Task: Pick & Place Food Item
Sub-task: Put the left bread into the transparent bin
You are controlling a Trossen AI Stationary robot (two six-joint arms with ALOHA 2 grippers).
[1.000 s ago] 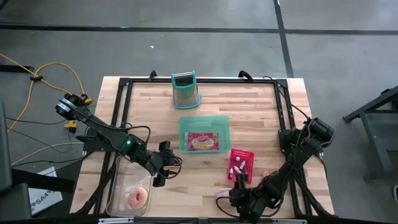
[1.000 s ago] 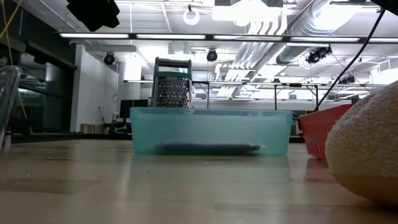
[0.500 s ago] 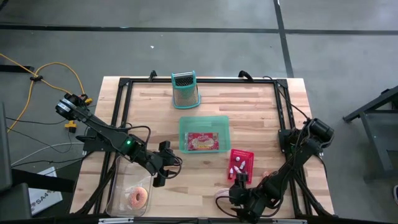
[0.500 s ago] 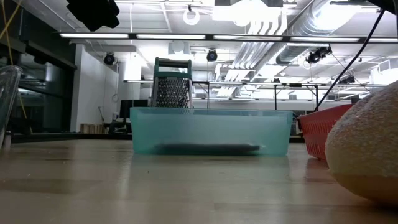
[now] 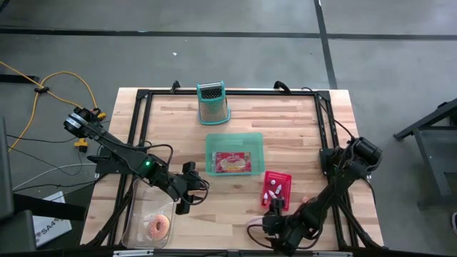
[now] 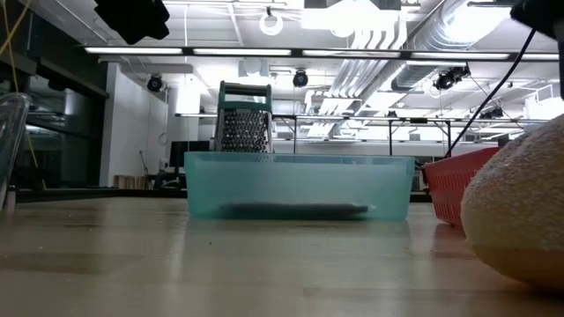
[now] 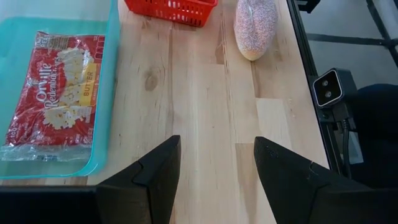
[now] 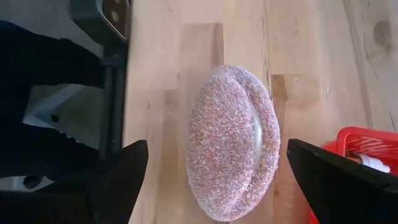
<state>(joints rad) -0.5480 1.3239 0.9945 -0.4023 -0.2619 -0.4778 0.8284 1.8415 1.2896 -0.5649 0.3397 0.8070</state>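
A pink-speckled, bun-like food item (image 8: 233, 143) lies on the wooden table near its front edge. It also shows in the high view (image 5: 253, 223), the low view (image 6: 520, 211) and the left wrist view (image 7: 255, 25). My right gripper (image 8: 217, 148) is open just above it, one finger on either side, touching nothing; the high view (image 5: 271, 224) shows it too. My left gripper (image 7: 217, 149) is open and empty over bare table at the front left, as the high view (image 5: 188, 188) shows.
A teal bin (image 5: 214, 143) holding a red popcorn packet (image 7: 53, 93) sits mid-table. A red basket (image 5: 277, 187) stands to its right. A clear container (image 5: 139, 214) with a donut (image 5: 158, 227) is at the front left. A metal grater (image 5: 213, 102) stands at the far edge.
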